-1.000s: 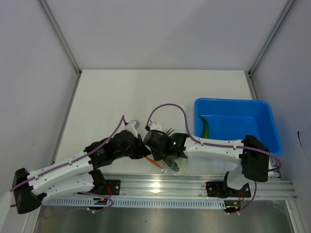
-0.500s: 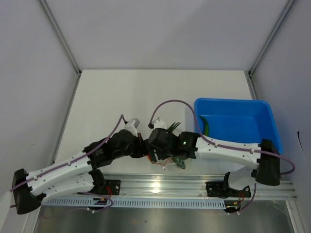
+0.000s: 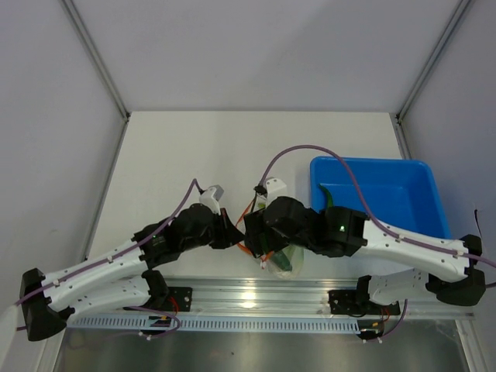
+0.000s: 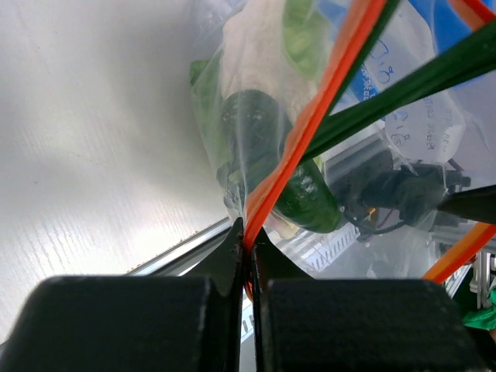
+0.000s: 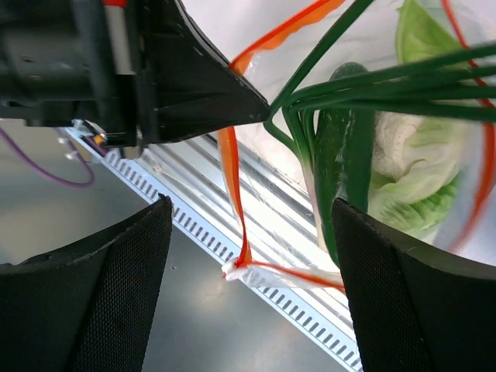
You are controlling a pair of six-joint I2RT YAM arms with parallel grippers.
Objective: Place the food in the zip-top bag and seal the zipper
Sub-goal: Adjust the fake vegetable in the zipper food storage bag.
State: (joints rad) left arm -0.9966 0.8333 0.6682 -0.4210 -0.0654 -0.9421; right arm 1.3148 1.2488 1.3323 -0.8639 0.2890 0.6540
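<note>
Orange zipper [image 4: 302,132] is pinched tight by the left gripper [image 4: 248,236]. The clear bag [image 4: 418,124] has green food [image 5: 411,178] inside. The right gripper [image 5: 248,217] is spread wide, holding nothing.

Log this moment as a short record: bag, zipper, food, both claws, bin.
bag: clear zip-top bag, pinched at its mouth
zipper: orange strip, not sealed
food: dark green piece and pale leafy vegetable inside bag; long green stalks cross the mouth
left claw: shut on the zipper
right claw: open, holding nothing
bin: blue bin, one green vegetable inside
</note>
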